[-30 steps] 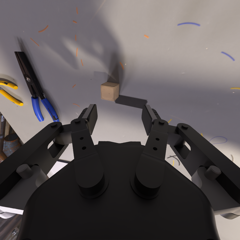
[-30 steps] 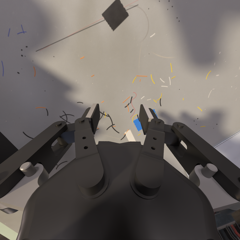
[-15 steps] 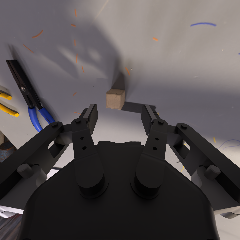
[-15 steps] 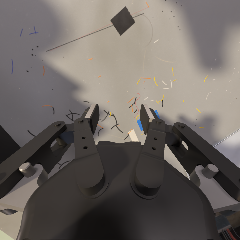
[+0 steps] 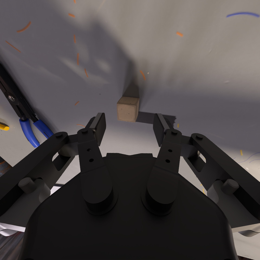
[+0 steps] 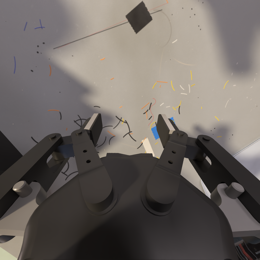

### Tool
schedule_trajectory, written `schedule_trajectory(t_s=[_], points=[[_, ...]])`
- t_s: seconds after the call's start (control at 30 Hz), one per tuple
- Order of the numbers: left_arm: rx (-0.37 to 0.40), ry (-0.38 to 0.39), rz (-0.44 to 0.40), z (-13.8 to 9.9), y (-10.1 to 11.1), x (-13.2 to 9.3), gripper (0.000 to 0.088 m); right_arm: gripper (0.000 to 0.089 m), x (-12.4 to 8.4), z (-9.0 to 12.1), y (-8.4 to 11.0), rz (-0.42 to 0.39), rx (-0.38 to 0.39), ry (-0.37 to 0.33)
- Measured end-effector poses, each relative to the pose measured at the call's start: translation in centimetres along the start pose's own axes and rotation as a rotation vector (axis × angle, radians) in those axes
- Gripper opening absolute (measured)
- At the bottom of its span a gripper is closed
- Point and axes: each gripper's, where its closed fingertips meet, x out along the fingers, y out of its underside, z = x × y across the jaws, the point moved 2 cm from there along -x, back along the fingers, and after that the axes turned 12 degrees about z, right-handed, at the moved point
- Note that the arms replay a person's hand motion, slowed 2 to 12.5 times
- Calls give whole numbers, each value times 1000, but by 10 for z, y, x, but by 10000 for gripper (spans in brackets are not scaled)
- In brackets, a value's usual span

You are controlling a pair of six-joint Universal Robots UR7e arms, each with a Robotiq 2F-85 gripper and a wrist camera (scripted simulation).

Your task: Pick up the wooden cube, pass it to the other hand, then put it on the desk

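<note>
Left wrist view, left to right: one yellow rounded handle tip point(image 5: 4, 128) at the frame edge, the rest of that tool cut off; one pair of pliers with flat black metal jaws, a bright pivot rivet and two glossy blue rubber-sleeved handles point(image 5: 30, 132), lying flat on the matte grey desk top point(image 5: 197, 70); several short orange wire clippings point(image 5: 77, 59) scattered over that surface; one small wooden cube point(image 5: 127, 110), pale, with visible grain and softly rounded edges, standing on the desk just beyond and between the fingertips, apart from both pads; one curved blue wire clipping point(image 5: 242, 14) at the far right. The left gripper point(image 5: 129, 128), matte black with flat rectangular pads, is spread wide and empty, touching nothing. Right wrist view, left to right: a few blue pen-like marks point(image 6: 40, 26); many thin black curved wire clippings point(image 6: 123, 126); one flat black square patch with ragged edges point(image 6: 138, 16) lying across a long thin dark straight wire point(image 6: 90, 35); one small cream rectangular strip point(image 6: 147, 146); one blue tape scrap point(image 6: 154, 133), partly hidden behind the pad; many yellow, orange and white clippings point(image 6: 172, 85) on the same grey surface. The right gripper point(image 6: 129, 128), dark grey metal with pale-edged pads, is likewise spread wide, holding nothing. The cube does not appear in this view.
</note>
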Motion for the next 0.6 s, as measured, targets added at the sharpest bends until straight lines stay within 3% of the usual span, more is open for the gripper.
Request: schedule_trajectory(t_s=[0.3, 0.6], points=[[5, 11, -1, 2, -3, 6, 602, 727, -1, 5, -1, -17, -12, -4], [3, 30, -18, 2, -8, 9, 534, 720, 0, 7, -3, -27, -19, -7]])
